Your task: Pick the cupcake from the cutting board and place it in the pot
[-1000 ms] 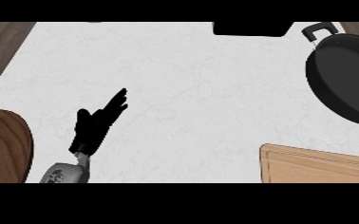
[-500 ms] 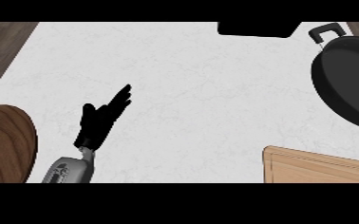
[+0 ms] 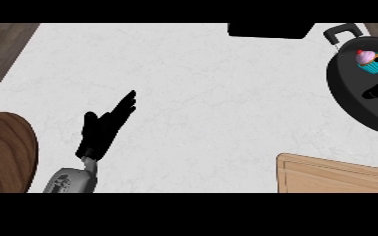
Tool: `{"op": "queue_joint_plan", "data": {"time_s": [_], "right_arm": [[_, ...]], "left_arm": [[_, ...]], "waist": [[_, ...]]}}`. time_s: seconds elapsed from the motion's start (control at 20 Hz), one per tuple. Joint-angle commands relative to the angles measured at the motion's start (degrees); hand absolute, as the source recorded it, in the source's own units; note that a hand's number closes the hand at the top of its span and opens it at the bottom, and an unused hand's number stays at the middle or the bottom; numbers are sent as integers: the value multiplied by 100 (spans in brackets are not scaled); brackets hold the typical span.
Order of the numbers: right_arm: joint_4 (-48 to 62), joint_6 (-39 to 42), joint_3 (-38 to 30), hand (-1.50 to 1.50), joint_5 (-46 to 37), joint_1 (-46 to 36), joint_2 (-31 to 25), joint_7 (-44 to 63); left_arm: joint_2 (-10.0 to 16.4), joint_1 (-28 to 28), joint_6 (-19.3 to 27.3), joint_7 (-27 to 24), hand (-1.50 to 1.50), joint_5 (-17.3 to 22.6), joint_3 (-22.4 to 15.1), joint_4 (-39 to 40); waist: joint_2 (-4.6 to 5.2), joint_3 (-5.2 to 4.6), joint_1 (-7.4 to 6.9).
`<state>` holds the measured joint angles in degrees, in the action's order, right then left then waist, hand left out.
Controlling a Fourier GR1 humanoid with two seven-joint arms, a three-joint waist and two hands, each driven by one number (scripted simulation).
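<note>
Head view looking down on the counter (image 3: 221, 105), and the cupcake (image 3: 367, 60) shows over the pot (image 3: 343, 82), up toward its far rim. It's upright, pink frosting over a teal wrapper. The cutting board (image 3: 325, 175) lies on the near side of the pot, apart from it, with no cupcake on the part that shows.

The left hand (image 3: 107, 127) is way off to the left of the pot, well apart, fingers straight and relaxed, holding nothing, just resting. Over the pot, just on the near side of the cupcake, there's a black shape at the view's edge that is the right hand (image 3: 370, 92). Too little of it shows, so I can't tell its state.

Handling-wise I'd guess the cupcake is light and soft: frosting smears easily, and the wrapper crushes if squeezed. If it had to be taken again, go for the wrapper sides low down, never the top. Whether the task is done yet I can't tell: that depends on whether the cupcake has been set down in the pot and let go.
</note>
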<state>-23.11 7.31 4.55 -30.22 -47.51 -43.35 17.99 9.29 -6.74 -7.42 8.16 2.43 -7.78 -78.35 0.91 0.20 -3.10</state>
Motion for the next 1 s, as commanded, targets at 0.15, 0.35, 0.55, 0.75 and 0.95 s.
{"op": "queue_joint_plan", "data": {"time_s": [0.15,0.35,0.55,0.75,0.95], "right_arm": [[-179,-1529,-1241,-150,968,-327,243,-937],[-264,-2342,-2061,-150,1600,-312,221,-1376],[-255,-3035,-2597,-150,1893,-243,-7,-1613],[-170,-2955,-3165,-150,2355,100,-332,-2356],[-214,-2474,-3625,-150,2854,538,-525,-2916]], "left_arm": [[10,125,-5,11,0,45,58,-20],[96,111,-22,156,0,86,139,-96],[41,211,65,-76,0,9,160,-23],[40,150,74,-133,0,-31,206,67],[155,146,-158,-173,0,159,394,143]], "waist": [[-21,10,116],[-44,10,196],[-54,-5,238],[-59,-8,276],[-71,-13,299]]}}
